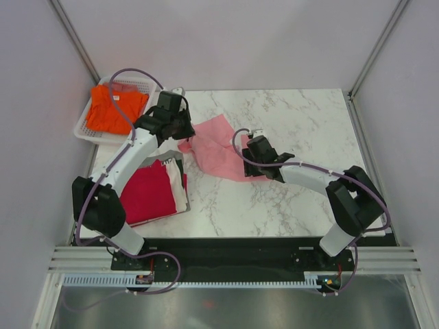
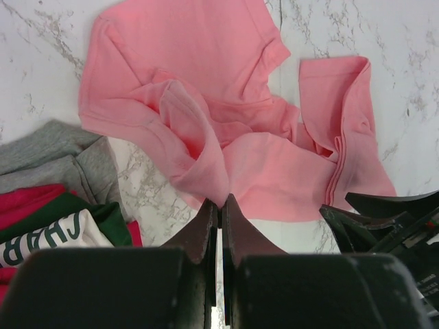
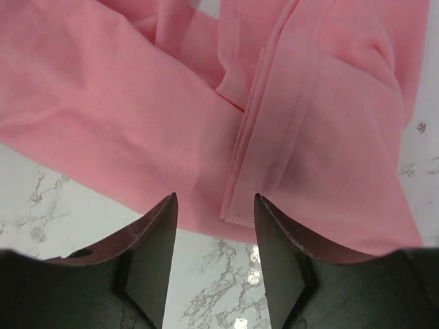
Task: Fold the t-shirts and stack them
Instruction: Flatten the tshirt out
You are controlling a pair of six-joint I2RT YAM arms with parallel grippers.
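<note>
Top external shows the pink tee (image 1: 219,147) crumpled mid-table. Left wrist: the left gripper (image 2: 219,203) pinches a fold of it. Right wrist: the right gripper (image 3: 214,205) hangs spread over the hem (image 3: 274,137); it should seize that edge squarely before both stretch the tee flat.

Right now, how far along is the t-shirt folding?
Done: a folded stack, red t-shirt on top. In hand: left gripper pinches the crumpled pink t-shirt; right gripper open at its hem. Left: fold and stack pink, then the orange t-shirt in the basket.

White-and-black arms (image 1: 137,154), lilac cables (image 1: 130,69)
</note>
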